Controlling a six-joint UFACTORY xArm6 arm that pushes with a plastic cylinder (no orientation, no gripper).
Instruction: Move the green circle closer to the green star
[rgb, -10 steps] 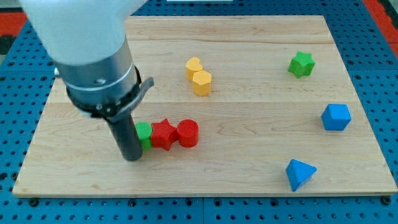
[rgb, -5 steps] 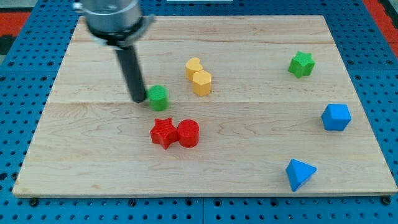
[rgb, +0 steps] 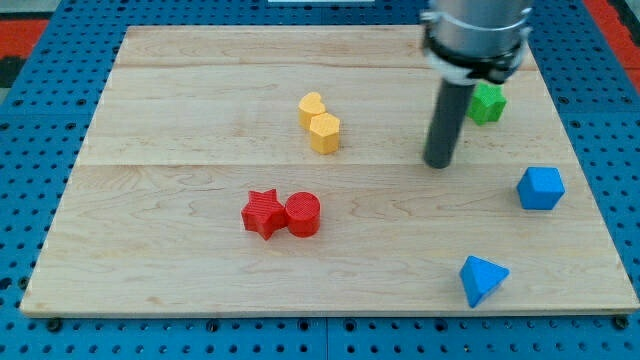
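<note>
My tip (rgb: 438, 163) rests on the board, holding nothing. The green star (rgb: 488, 103) sits at its 1 o'clock, near; the green circle is not visible, orientation undeterminable.

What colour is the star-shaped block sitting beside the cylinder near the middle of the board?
Red. The red star touches the red cylinder; the camera view shows it clearly.

Green star (rgb: 488, 103) partly behind rod (rgb: 446, 115)

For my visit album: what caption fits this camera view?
My tip rests left of and below the green star; the green circle is hidden.
</note>
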